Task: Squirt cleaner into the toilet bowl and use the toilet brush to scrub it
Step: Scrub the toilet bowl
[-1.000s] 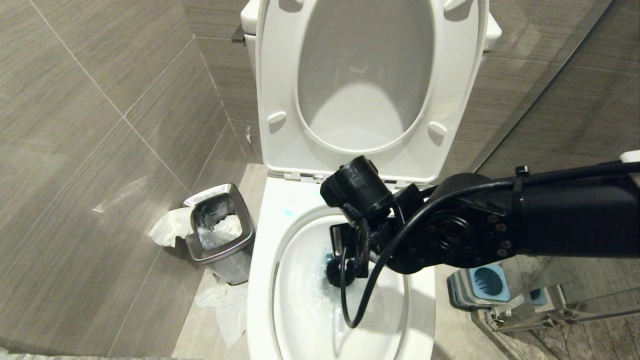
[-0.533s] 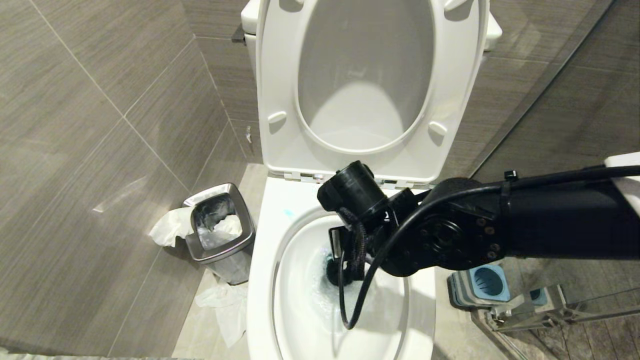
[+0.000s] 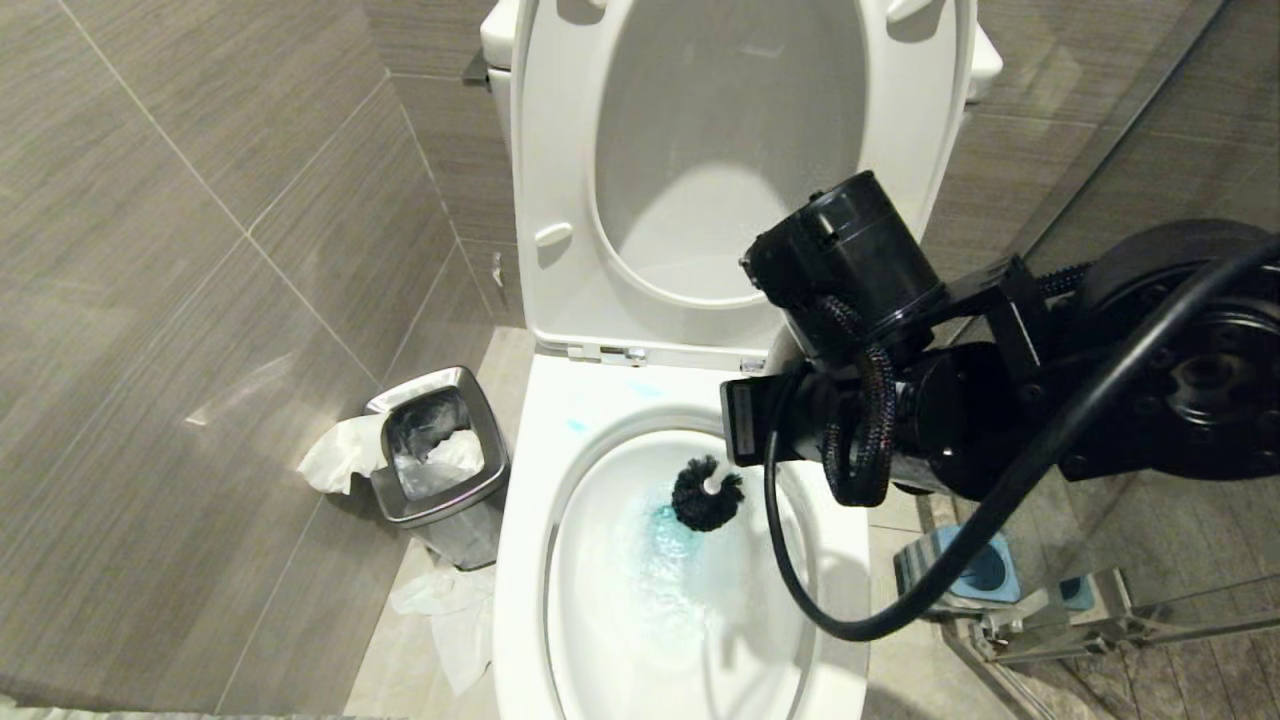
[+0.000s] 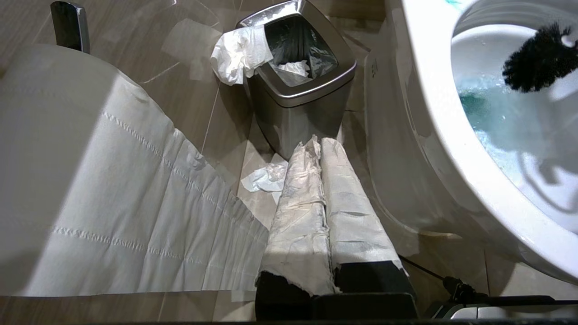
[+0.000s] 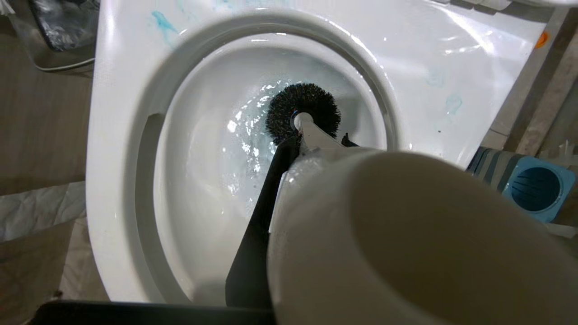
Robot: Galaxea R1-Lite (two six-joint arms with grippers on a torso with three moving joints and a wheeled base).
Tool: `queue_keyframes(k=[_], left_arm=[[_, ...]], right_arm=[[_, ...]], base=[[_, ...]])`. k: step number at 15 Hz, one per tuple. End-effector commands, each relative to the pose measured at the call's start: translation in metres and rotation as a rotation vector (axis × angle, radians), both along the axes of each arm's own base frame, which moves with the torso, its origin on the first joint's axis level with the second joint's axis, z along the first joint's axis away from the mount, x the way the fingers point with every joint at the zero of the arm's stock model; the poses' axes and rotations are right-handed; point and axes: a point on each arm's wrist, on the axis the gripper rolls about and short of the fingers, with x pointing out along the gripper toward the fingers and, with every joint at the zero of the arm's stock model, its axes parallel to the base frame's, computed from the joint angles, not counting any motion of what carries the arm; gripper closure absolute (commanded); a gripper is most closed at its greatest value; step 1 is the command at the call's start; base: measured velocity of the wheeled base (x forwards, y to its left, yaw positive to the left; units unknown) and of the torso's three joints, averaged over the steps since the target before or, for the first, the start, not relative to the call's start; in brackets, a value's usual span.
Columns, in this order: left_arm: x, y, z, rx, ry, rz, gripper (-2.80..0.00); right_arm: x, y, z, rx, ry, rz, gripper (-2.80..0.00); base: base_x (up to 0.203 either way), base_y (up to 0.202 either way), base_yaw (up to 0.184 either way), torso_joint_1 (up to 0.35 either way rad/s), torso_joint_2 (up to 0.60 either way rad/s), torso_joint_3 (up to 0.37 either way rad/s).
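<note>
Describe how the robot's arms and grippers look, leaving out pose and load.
The right arm is matte black, with round bolted joint housings, a black cylindrical wrist camera, a smooth loose cable and a braided one. The left gripper has two long fingers wrapped in whitish paper-like covering.

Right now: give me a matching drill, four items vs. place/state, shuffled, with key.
Items:
1. toilet brush
2. cleaner
3. waste bin
4. brush holder

Place/state:
A. on the floor on the robot's right of the toilet bowl, empty
B. black head inside the bowl, handle held in the right tool
C. turquoise tint in the bowl water
D. on the floor on the robot's left of the bowl, tissue spilling out

Pairs: 1-B, 2-C, 3-D, 4-A
</note>
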Motion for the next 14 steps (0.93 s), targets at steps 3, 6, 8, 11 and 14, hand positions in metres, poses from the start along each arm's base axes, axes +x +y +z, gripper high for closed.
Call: queue_keyframes(k=[3,6,8,11,14], left_arm=[[0.000,0.000,-0.001,-0.001,0.004,0.000,0.00],[0.000,0.000,-0.001,0.000,0.003,-0.001,0.00],[0.000,0.000,-0.001,-0.001,0.004,-0.002,0.00],[0.000,0.000,-0.001,-0.001,0.003,0.000,0.00],[0.000,0.000,-0.001,-0.001,0.004,-0.001,0.00]], right_arm=[[0.015,0.015,-0.003,-0.010,-0.018,-0.003,0.00],[0.033,0.036,-0.007,-0.004,-0.038,-0.002,0.00],[0.039,0.047,-0.008,-0.005,-0.055,0.013,0.00],[0.023,0.062,-0.009,-0.005,-0.052,0.069,0.00],[0.004,0.072,-0.007,-0.001,-0.049,0.119,0.00]], base=[[0.000,0.000,0.000,0.000,0.00,0.000],[0.000,0.000,0.000,0.000,0.00,0.000],[0.000,0.000,0.000,0.000,0.00,0.000],[0.000,0.000,0.000,0.000,0.00,0.000],[0.000,0.000,0.000,0.000,0.00,0.000]])
